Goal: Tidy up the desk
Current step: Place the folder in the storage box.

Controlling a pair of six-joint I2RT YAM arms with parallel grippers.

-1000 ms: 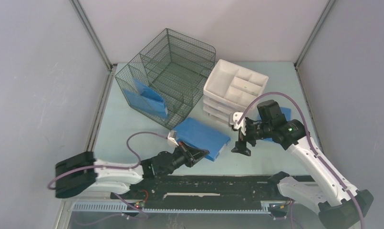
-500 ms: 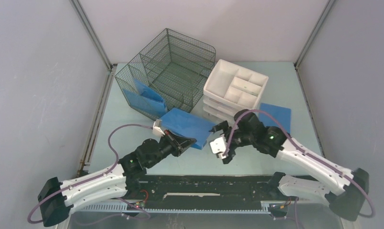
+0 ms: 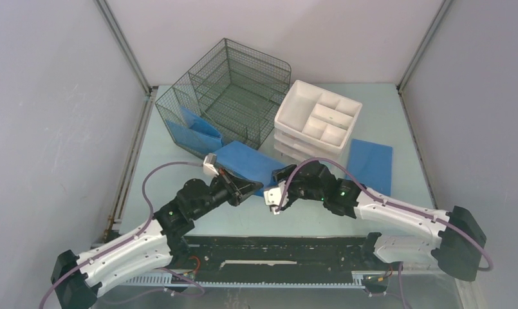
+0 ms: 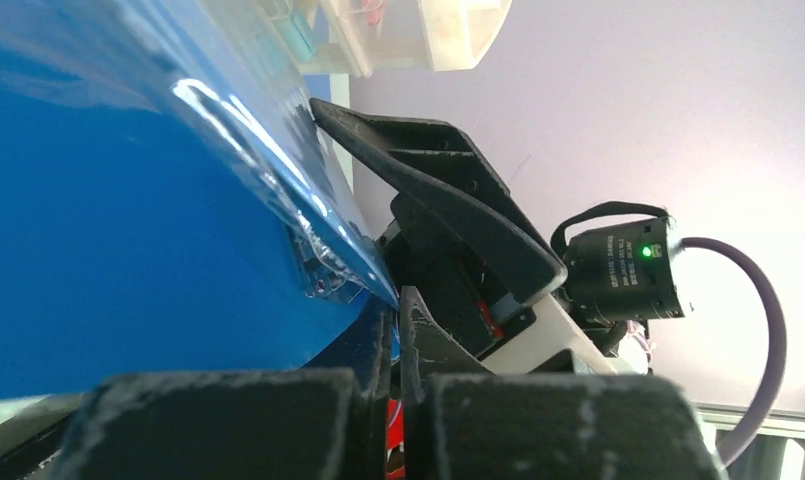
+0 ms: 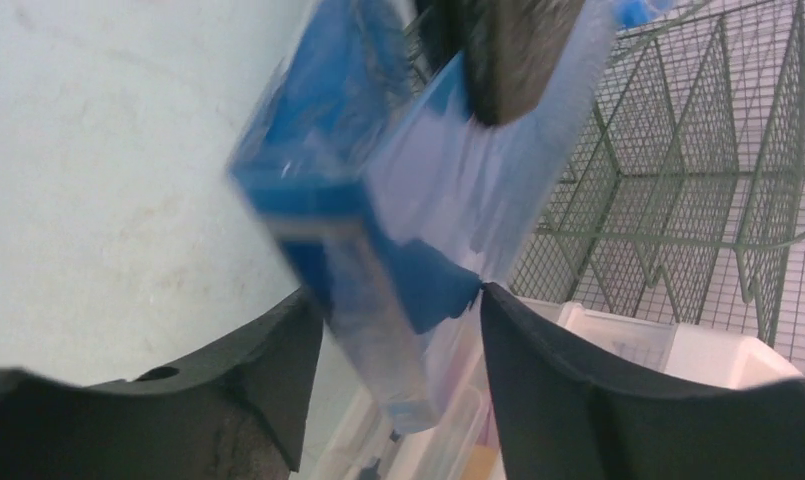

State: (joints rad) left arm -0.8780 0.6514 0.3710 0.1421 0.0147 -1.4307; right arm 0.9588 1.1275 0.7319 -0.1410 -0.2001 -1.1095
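The desk (image 3: 172, 168) is a pale mint tabletop. My left gripper (image 3: 246, 188) is shut on the near edge of a blue plastic-wrapped pack (image 3: 249, 163) and holds it tilted in front of the wire-mesh organizer (image 3: 237, 90). In the left wrist view the jaws (image 4: 396, 312) pinch the pack's edge (image 4: 128, 220). My right gripper (image 3: 277, 187) is open at the pack's right corner. In the right wrist view the pack's corner (image 5: 378, 220) lies between the spread fingers (image 5: 398, 300), and I cannot tell whether they touch it.
A white drawer unit (image 3: 317, 119) stands right of the organizer. A second blue pack (image 3: 370, 164) lies flat at the right. Another blue sheet (image 3: 195, 127) leans inside the organizer's front slot. Grey walls enclose the desk; a black rail (image 3: 275, 248) runs along the front.
My left arm has carried the blue pack back and left towards the organizer. My right arm has swung down and left from the drawer unit to the pack's right corner.
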